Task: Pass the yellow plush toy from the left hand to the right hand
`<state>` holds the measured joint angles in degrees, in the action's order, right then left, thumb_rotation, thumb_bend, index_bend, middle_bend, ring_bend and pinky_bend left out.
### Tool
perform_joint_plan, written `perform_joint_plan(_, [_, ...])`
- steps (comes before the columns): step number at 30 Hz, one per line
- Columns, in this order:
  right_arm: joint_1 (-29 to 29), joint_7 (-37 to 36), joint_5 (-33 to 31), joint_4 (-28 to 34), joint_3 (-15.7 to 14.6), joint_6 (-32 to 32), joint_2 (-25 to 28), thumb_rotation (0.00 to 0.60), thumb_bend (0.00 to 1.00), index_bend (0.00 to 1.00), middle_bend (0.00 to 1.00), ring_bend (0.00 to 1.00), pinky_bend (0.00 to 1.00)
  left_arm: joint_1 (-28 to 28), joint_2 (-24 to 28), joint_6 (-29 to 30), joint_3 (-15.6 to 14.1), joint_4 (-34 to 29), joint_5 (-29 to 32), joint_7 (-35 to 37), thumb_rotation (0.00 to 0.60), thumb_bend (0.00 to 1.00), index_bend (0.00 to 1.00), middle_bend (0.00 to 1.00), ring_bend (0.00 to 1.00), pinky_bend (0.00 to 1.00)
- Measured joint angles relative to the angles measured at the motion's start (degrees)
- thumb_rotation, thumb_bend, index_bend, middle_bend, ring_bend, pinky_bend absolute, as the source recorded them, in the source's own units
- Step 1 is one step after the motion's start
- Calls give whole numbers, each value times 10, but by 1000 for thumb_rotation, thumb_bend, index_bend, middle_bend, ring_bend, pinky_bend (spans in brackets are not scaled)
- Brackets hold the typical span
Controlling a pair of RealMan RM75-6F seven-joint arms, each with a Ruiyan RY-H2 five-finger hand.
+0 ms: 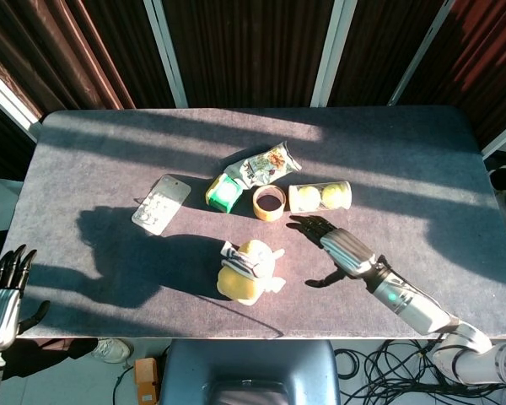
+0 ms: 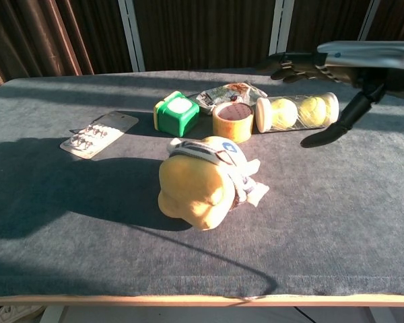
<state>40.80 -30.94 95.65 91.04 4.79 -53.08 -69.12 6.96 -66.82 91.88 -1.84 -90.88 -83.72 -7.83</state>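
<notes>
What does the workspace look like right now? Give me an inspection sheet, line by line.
Surface: table under grey cloth, with strips of sunlight and shadow.
Job's things: yellow plush toy lies on the cloth near the front edge, in neither hand.
Clutter: blister pack, green cube, snack bag, tape roll, clear tube of tennis balls, grouped behind the toy.
Hands: left hand off the table's left front corner, holding nothing; right hand over the cloth right of the toy, fingers apart, holding nothing.
Cables: black cables on the floor, front right.
Surroundings: dark curtains and pale uprights behind the table.
</notes>
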Motion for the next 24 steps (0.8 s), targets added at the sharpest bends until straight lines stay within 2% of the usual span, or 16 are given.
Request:
perform_joint_plan(6, [92,-20,-37,-8,23,126,-48,600,0,0,0,0,0,-5,11,-10,3,-2,-8,22,600,249,0,0,0,226])
perform_joint_plan(14, [158,39,-147,-42,44,239,-115,600,0,0,0,0,17,-11,23,-19,14,-5,-1,53,600,249,0,0,0,225])
perform_joint_plan(17, [175,63,-194,-59,48,267,-129,600,0,0,0,26,140,-15,27,-20,20,-3,6,71,600,248,0,0,0,225])
perform_joint_plan(19, [185,85,-226,-73,49,280,-139,600,0,4,11,107,243,-17,29,-22,24,-2,9,81,600,247,0,0,0,225])
perform_joint_plan(20, [189,97,-238,-78,48,283,-143,600,0,30,50,198,329,-18,31,-24,25,-1,10,84,600,248,0,0,0,225])
perform_joint_plan(22, [195,127,-265,-90,45,282,-154,600,0,119,132,334,460,-19,33,-29,27,-1,11,88,600,248,0,0,0,226])
perform_joint_plan(24, [197,156,-288,-99,42,272,-165,600,0,311,296,522,641,-19,34,-32,29,-1,12,89,600,248,0,0,0,226])
